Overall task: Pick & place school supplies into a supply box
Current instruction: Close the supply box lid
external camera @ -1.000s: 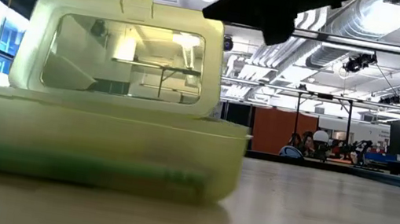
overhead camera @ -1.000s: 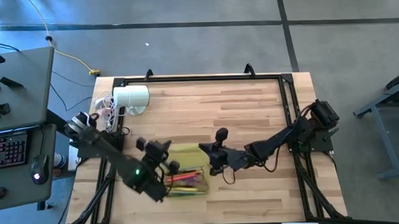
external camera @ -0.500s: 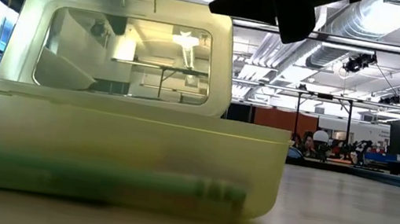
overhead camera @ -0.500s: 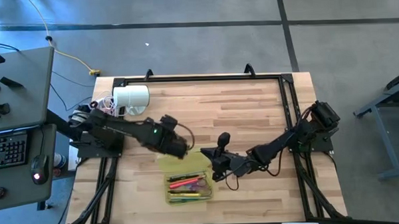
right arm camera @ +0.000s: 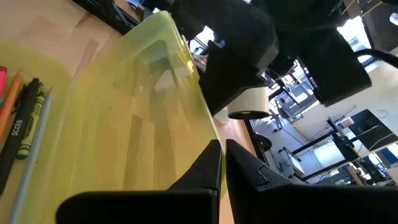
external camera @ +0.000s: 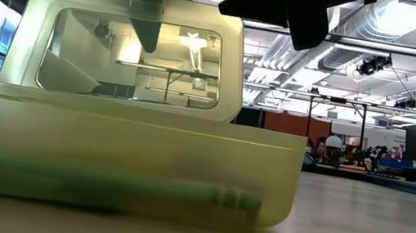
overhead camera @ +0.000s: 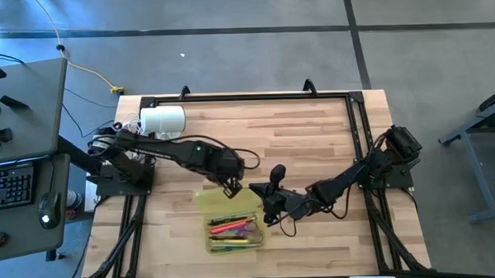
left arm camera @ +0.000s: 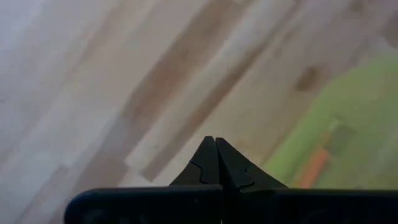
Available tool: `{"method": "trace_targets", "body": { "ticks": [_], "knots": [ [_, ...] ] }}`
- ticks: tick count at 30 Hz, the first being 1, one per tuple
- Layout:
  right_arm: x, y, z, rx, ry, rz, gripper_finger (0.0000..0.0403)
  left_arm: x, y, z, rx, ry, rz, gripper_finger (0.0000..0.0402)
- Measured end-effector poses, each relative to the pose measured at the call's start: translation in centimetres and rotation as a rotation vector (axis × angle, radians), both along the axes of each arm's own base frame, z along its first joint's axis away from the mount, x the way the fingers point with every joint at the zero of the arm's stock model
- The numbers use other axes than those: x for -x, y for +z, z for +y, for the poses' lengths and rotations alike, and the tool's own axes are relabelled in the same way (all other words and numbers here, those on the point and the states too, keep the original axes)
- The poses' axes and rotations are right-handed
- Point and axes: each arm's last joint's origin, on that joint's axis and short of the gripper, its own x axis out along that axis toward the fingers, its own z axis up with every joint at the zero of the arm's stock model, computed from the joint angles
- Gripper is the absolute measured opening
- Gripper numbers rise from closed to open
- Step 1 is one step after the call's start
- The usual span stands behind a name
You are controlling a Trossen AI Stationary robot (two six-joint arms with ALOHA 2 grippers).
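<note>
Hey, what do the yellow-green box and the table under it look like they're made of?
The supply box looks like translucent, smooth plastic: the low view shows the room through its raised lid. The table appears to be light wood with a matte finish, showing plank seams and grain.

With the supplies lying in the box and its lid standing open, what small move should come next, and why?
Probably the left gripper, shut and just behind the upright lid, should nudge it forward to fold it over the box. The pens and pencils already lie inside, and the right gripper, shut, sits beside the box as if steadying it.
</note>
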Motion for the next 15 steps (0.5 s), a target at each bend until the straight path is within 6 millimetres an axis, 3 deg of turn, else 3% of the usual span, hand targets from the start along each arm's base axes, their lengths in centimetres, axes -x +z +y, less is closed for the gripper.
{"method": "trace_targets", "body": {
  "ticks": [15],
  "knots": [
    [0.0, -0.1, -0.1, 0.002, -0.015, 0.008, 0.0, -0.3, 0.2, -2.8, 0.034, -0.094, -0.075, 0.0014]
  ]
}}
